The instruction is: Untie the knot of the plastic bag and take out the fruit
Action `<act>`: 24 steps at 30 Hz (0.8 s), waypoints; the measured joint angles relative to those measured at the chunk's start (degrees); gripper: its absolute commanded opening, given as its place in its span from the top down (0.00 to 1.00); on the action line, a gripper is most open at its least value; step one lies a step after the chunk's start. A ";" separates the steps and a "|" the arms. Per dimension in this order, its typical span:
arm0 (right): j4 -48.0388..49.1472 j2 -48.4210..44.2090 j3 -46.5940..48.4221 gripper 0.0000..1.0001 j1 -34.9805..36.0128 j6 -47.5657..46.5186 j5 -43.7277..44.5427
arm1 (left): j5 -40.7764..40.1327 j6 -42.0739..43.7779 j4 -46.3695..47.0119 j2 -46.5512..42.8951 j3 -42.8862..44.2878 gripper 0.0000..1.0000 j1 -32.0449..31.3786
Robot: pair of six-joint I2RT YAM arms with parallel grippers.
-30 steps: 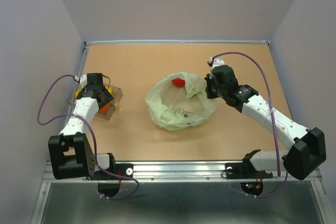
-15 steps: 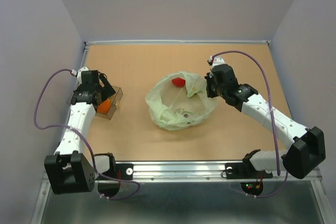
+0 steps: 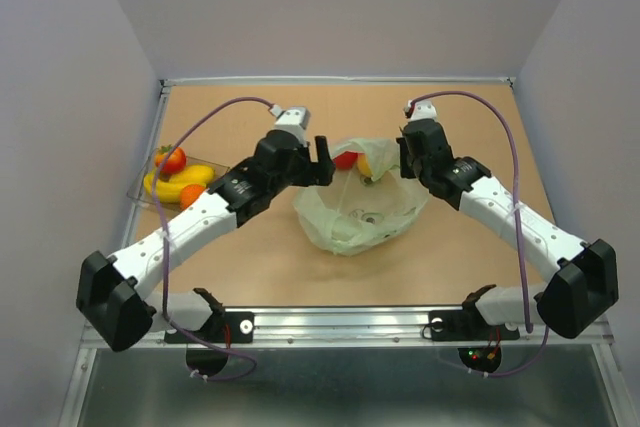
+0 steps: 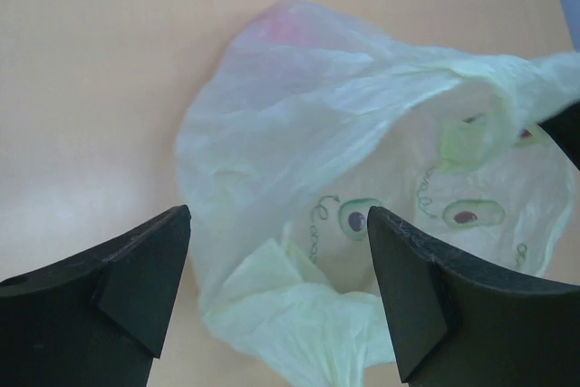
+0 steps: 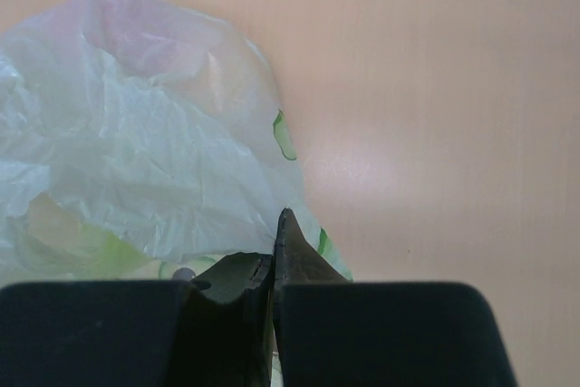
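The pale green plastic bag (image 3: pixel 365 212) lies mid-table with its mouth open; no tied knot shows. A red fruit (image 3: pixel 345 159) and a yellow fruit (image 3: pixel 365 163) sit at the bag's far rim. My left gripper (image 3: pixel 320 155) is open and empty, just left of the bag's far edge. In the left wrist view its jaws (image 4: pixel 278 224) stand wide apart above the bag (image 4: pixel 362 160). My right gripper (image 3: pixel 405 159) is shut on the bag's right rim. In the right wrist view its fingers (image 5: pixel 275 246) are pressed together on the film (image 5: pixel 136 151).
A clear rigid box (image 3: pixel 212 163) stands at the left edge. It holds a yellow banana (image 3: pixel 180 185), a red fruit (image 3: pixel 175 159) and an orange fruit (image 3: pixel 190 196). Walls close the table at the back and sides.
My left arm has swung from the clear box across to the bag's left side. The bag has shifted slightly right. My right gripper has kept its hold.
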 measured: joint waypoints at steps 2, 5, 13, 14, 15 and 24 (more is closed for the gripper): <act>-0.04 0.11 0.31 0.99 0.00 -0.09 0.33 | -0.09 0.90 3.48 3.98 0.96 0.14 -5.64; -0.11 0.15 1.66 1.00 0.00 -0.50 -0.52 | 0.09 2.34 7.72 8.50 1.38 0.15 -11.19; -0.20 -0.66 11.50 1.00 0.00 -4.26 -15.26 | -3.85 1.97 17.46 12.33 -1.57 0.15 -13.64; -0.13 -1.22 12.68 1.00 0.02 -4.52 -18.12 | -4.94 1.60 19.21 12.20 -3.15 0.16 -13.62; -0.15 -1.92 13.68 1.00 0.07 -4.52 -21.77 | -6.14 1.11 20.33 11.96 -4.83 0.15 -13.62; 1.05 -6.40 13.84 0.99 0.46 -2.25 -32.92 | -9.40 -0.20 23.87 11.28 -11.47 0.16 -13.60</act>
